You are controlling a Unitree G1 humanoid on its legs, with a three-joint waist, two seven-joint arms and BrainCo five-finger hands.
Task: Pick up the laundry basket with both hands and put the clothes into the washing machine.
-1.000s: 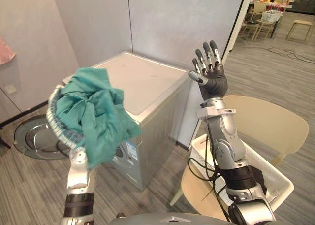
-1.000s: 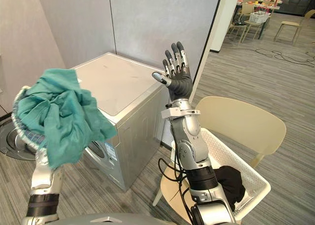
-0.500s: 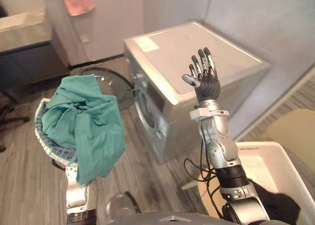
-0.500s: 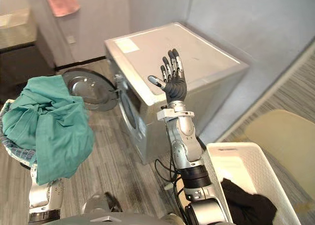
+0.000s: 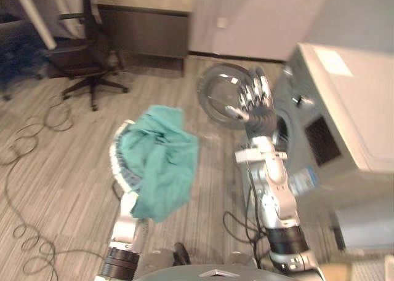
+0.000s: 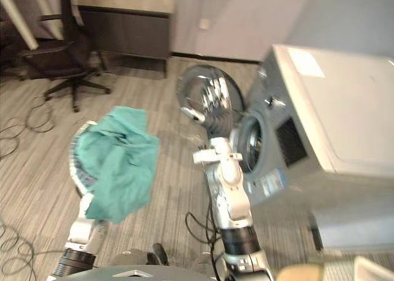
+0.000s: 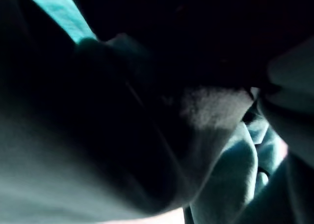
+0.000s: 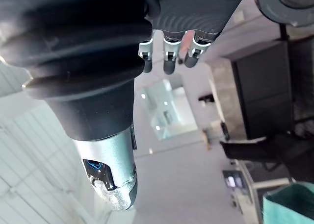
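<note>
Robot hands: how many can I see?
1. The right hand is raised, fingers straight, beside the washing machine's open round door. The left hand may be hidden under the green cloth.

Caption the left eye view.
Teal clothes held aloft; open right hand raised before the washing machine, door open.

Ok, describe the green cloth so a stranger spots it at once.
Find the grey washing machine on the right, round door swung open. Left of it, raised above the floor, hangs a crumpled teal cloth, the only green thing around.
</note>
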